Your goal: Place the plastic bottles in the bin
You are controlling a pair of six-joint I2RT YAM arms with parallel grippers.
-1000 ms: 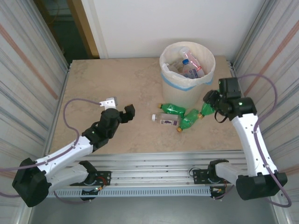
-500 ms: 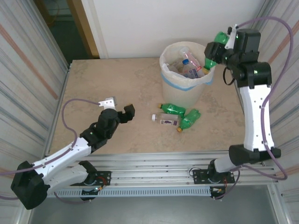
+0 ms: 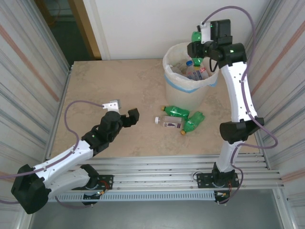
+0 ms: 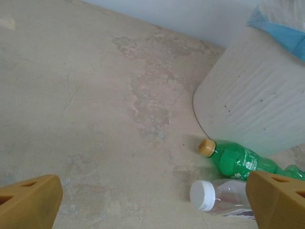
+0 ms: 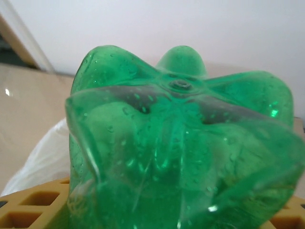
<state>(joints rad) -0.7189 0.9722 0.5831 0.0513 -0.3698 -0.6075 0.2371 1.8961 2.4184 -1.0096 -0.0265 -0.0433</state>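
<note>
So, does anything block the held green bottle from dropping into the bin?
Nothing visible does. The right tool holds the green bottle above the bin at its far rim; the top is open, other bottles lying inside.

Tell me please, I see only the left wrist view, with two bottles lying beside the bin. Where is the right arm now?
Observer: The right gripper is high up at the far rim of the bin, jaws shut on a green bottle.
Operator: Is something already inside the bin?
Observer: Yes, clear bottles lie inside it.
Operator: How many bottles lie outside it?
Observer: Three. A second green bottle lies to the right of the white-capped bottle.
</note>
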